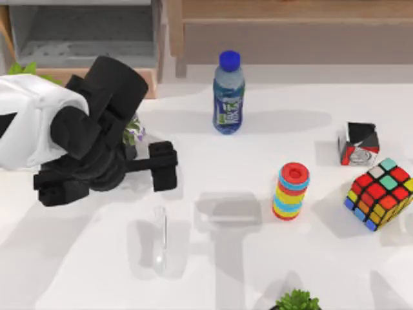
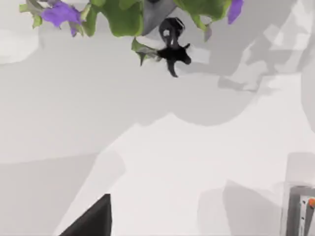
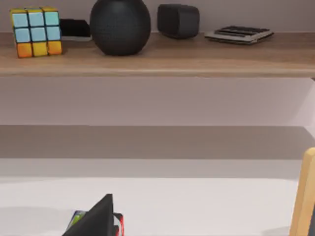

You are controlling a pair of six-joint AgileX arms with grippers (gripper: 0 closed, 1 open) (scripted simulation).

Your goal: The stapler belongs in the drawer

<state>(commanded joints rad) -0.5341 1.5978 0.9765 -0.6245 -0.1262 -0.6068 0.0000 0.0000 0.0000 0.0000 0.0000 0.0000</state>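
Top view: the left arm reached over the left part of the white table (image 1: 322, 271), its left pincer (image 1: 106, 184) lying flat above the surface with one black finger (image 1: 162, 165) at the right and the other (image 1: 61, 189) at the left, spread wide apart and holding nothing. The stapler (image 1: 160, 239), a slim, nearly translucent bar lying lengthwise front to back, rested on the table just in front of the pincer, apart from it. The drawer (image 1: 84, 35), grey inside with a light-brown wooden front panel, stood open at the table's back left corner, partly hidden by the arm. A potted plant with purple flowers (image 1: 133, 131) sat just beside the arm's wrist. Near the centre back stood a water bottle (image 1: 228, 93) with a blue cap and a blue-green label whose writing could not be read. Right of centre stood a stack of coloured rings (image 1: 291, 191); at the right edge lay a multicoloured puzzle cube (image 1: 381, 194) and behind it a small black, red and white box (image 1: 359, 144), its markings illegible. A flat grey patch (image 1: 229, 210) lay right of the stapler.

Right wrist view: a wooden shelf (image 3: 197, 61) carried a second puzzle cube (image 3: 37, 31), a round dark speaker (image 3: 120, 25) and other dark items; the right pincer's state could not be told
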